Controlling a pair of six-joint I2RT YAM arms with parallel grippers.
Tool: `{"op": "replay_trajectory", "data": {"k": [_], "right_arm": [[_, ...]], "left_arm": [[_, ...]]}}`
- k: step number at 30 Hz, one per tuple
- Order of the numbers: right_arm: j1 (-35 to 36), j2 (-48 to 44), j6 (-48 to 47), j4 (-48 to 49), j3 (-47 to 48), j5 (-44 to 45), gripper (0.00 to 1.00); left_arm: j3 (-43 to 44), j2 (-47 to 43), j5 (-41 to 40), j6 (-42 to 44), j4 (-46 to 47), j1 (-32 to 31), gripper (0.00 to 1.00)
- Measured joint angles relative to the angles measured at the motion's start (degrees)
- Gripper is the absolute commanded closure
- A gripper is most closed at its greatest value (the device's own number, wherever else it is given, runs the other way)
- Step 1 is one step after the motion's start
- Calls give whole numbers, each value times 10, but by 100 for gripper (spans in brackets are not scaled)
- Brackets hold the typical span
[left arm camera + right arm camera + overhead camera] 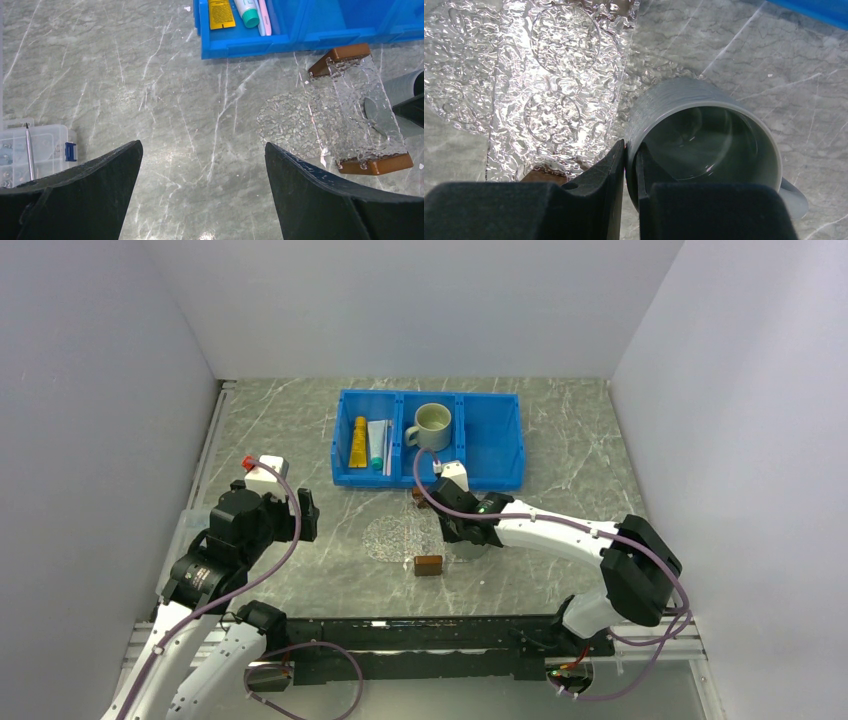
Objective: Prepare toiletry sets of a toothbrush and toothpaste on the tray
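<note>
Print on the yellow toothpaste (221,12) label is too small to read.

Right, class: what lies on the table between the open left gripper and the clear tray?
A round clear textured disc at the tray's edge; otherwise bare marble table. The left wrist view shows it.

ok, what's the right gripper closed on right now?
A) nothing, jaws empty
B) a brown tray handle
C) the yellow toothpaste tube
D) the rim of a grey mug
D: in the right wrist view, the right gripper pinches the wall of the grey mug, with one finger inside the rim and one outside.
</note>
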Motion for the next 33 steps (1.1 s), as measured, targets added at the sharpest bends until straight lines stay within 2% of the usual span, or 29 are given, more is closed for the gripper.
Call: {"op": "replay_trajectory", "data": {"k": [3, 11, 28, 33], "right_arm": [[0, 0, 3, 0, 0, 3, 89], [2, 1, 6, -1, 1, 8, 82], [3, 1, 6, -4, 24, 31, 71], [5, -1, 6, -10, 33, 38, 70]], "left_arm": [[0, 0, 0, 0, 0, 0, 1], [0, 0, 0, 0, 0, 0, 1], [0, 0, 0, 0, 0, 0, 1], [0, 0, 0, 0, 0, 0, 1]]}}
